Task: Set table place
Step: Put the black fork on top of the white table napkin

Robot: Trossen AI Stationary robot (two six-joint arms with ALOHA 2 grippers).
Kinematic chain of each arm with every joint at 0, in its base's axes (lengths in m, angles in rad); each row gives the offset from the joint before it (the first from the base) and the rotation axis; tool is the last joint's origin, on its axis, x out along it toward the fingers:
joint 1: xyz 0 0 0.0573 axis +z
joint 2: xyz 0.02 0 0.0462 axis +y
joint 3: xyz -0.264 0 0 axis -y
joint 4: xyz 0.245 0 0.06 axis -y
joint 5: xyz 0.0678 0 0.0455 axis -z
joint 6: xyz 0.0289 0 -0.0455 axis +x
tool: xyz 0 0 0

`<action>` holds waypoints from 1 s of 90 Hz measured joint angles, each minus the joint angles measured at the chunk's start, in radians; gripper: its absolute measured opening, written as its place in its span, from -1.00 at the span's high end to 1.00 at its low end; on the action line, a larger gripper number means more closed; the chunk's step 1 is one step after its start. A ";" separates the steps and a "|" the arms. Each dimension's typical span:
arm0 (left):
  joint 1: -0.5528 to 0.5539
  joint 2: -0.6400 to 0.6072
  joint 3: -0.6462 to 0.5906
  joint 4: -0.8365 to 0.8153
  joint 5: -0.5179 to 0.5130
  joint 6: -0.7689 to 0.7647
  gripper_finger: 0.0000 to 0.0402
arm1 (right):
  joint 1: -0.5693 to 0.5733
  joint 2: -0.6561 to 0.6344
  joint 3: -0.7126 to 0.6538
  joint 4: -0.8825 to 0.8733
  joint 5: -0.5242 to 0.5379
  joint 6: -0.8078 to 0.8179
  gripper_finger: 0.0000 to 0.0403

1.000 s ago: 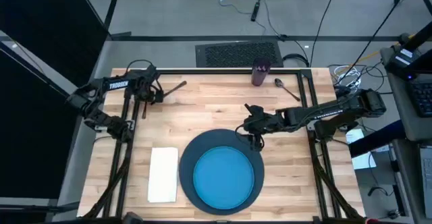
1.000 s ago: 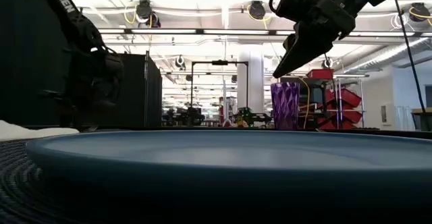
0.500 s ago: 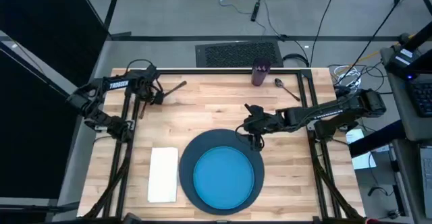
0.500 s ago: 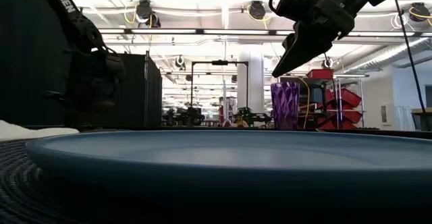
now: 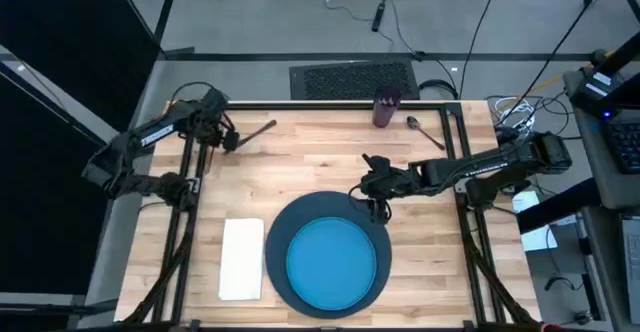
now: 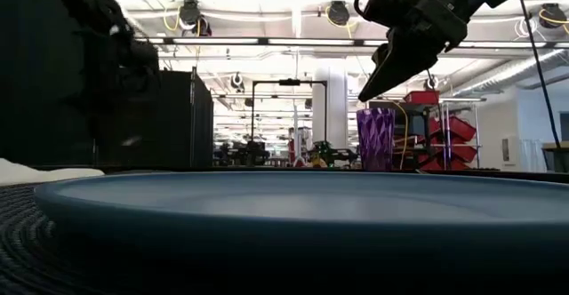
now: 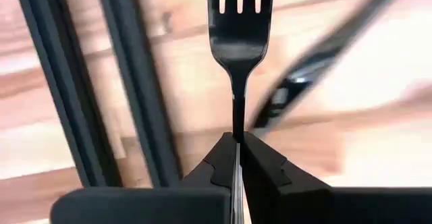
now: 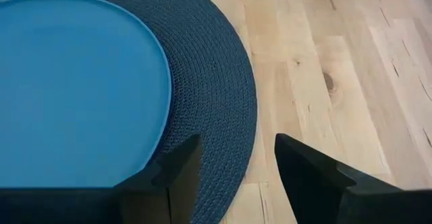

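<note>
The pale plank desk [image 5: 320, 162] carries a dark navy disc [image 5: 370, 224] near its front edge, with the bright blue plate [image 5: 331, 262] centred on it. A white napkin [image 5: 241, 258] lies just left of the disc, long axis running front to back. The purple cup [image 5: 385, 109] and spoon [image 5: 424, 131] sit at the far edge. The right tool [image 8: 233, 170], fingers apart, hovers over the disc's far rim. The left tool [image 7: 237, 158] is clamped on the fork [image 7: 240, 32], tines pointing straight away from it, over the desk's far left corner.
</note>
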 joint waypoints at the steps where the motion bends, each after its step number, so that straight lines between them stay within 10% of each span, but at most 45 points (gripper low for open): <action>1: -0.002 -0.008 0.002 -0.009 0.006 -0.002 1.00 | 0.000 0.000 0.000 0.000 0.000 0.000 0.13; 61: -0.713 -0.413 0.009 -0.333 0.170 -0.788 1.00 | 0.019 0.004 -0.055 0.001 0.004 0.161 0.13; 90: -1.206 -0.340 0.010 0.024 0.038 -1.219 1.00 | 0.046 0.004 -0.114 0.002 0.004 0.217 0.13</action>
